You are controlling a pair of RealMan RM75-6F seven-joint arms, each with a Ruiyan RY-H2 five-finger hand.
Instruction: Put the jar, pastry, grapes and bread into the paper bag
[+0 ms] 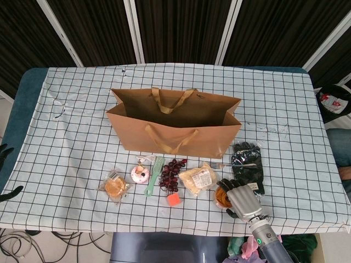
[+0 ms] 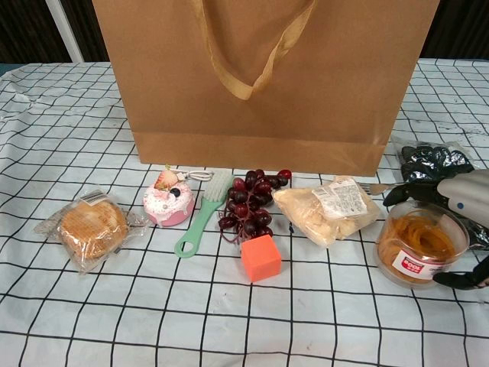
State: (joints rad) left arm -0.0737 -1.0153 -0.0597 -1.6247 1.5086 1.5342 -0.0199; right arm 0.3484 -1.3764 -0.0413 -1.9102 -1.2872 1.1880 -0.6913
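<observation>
At the near edge of the worktop [image 1: 66,181], the clear jar [image 2: 419,246] is being enclosed by the right hand [image 1: 241,198], fingers curled around its sides but not visibly lifting it, presumably so it can be carried first. Further back, the wrapped bread [image 2: 90,228], pink pastry [image 2: 169,203] and grapes [image 2: 250,205] are being left lying in a row. Behind them, the paper bag [image 1: 174,125] is being kept upright and open for loading; the left hand is being held at the left edge of the table.

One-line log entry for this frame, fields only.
phase: grasping jar | right hand: around jar, on table | left hand: idle at table edge | paper bag: upright, open | pastry, grapes, bread: not bagged
</observation>
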